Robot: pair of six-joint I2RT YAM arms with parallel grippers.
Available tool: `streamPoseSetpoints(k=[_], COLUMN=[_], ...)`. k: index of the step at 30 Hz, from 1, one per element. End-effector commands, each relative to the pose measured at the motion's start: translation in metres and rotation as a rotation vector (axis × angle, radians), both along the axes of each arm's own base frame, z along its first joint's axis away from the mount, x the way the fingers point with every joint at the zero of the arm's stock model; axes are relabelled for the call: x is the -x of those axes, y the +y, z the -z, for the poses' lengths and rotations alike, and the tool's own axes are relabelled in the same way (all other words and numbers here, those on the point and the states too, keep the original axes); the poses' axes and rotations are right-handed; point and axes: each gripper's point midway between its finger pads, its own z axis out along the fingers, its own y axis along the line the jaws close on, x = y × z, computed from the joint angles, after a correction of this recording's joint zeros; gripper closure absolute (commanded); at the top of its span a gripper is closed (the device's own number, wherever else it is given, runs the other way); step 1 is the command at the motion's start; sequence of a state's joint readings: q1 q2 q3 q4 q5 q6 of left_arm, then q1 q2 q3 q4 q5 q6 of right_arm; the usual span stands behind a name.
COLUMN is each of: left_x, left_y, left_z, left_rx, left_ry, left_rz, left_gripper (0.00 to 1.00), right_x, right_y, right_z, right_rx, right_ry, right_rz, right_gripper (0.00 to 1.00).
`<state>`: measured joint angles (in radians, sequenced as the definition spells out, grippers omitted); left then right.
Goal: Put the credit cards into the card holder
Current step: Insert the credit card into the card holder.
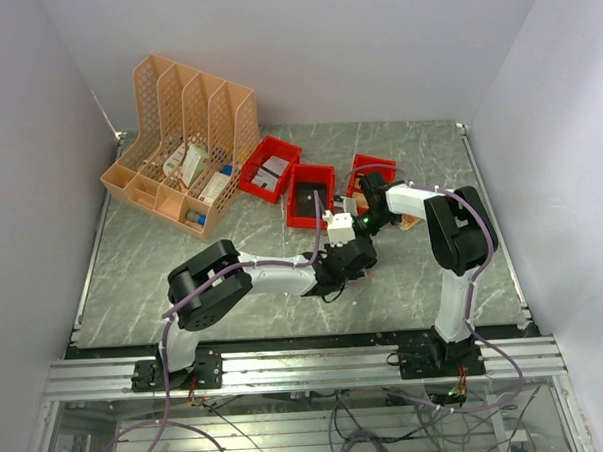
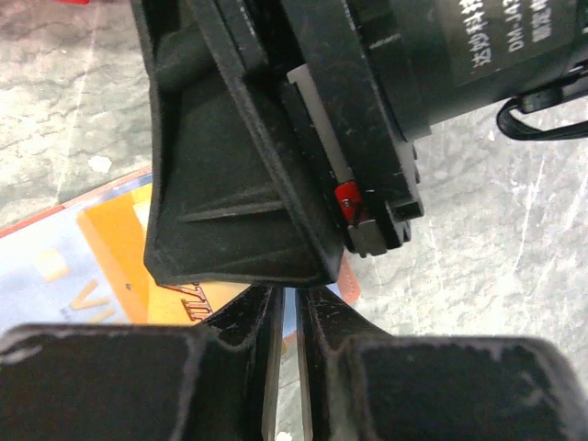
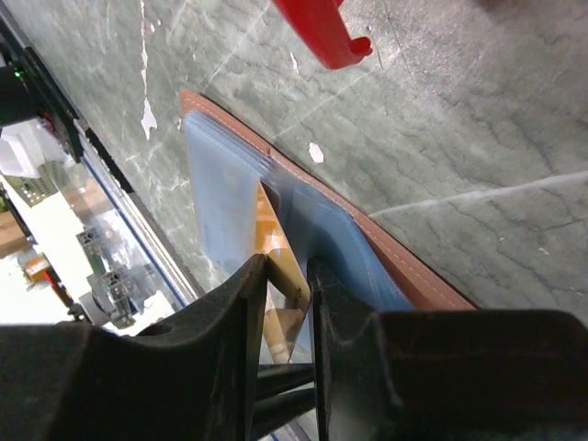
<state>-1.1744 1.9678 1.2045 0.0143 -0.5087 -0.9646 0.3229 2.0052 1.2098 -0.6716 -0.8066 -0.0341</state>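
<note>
While both arms meet right of centre on the grey marbled table [image 1: 183,261], the card holder [image 3: 395,253] lies there, open and flat, just in front of the rightmost red bin [image 1: 371,168]. Its salmon edge frames the clear bluish sleeves [image 3: 220,184]. The right gripper [image 3: 288,276] is down on it with its jaws narrow, astride an orange card [image 3: 266,220] that sits between two sleeves. The left gripper [image 2: 289,303] is nose to nose with the right one, so the black body of the other claw fills its wrist view. Its fingers [image 2: 253,331] are nearly together, with only a thin slit between them, and I can't tell if anything is caught in it. The orange lattice file rack [image 1: 183,141] stands well apart at the far left.
</note>
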Motion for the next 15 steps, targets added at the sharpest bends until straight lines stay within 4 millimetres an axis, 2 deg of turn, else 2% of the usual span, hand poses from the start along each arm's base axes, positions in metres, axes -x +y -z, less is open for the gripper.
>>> streamPoseSetpoints(k=[1,15], left_x=[-0.014,-0.011], left_y=[0.002,0.022], left_z=[-0.007,0.005], left_rx=[-0.017,-0.074], left_ry=[-0.051,-0.037], left_rz=[-0.074,-0.189], left_gripper=[0.79,0.8], right_x=[0.002,0.0], right_y=[-0.002,-0.001], right_z=[0.016,0.012], right_rx=[0.034,0.023], right_ry=[0.0,-0.012], right_rz=[-0.02,-0.023], right_gripper=[0.75,0.72])
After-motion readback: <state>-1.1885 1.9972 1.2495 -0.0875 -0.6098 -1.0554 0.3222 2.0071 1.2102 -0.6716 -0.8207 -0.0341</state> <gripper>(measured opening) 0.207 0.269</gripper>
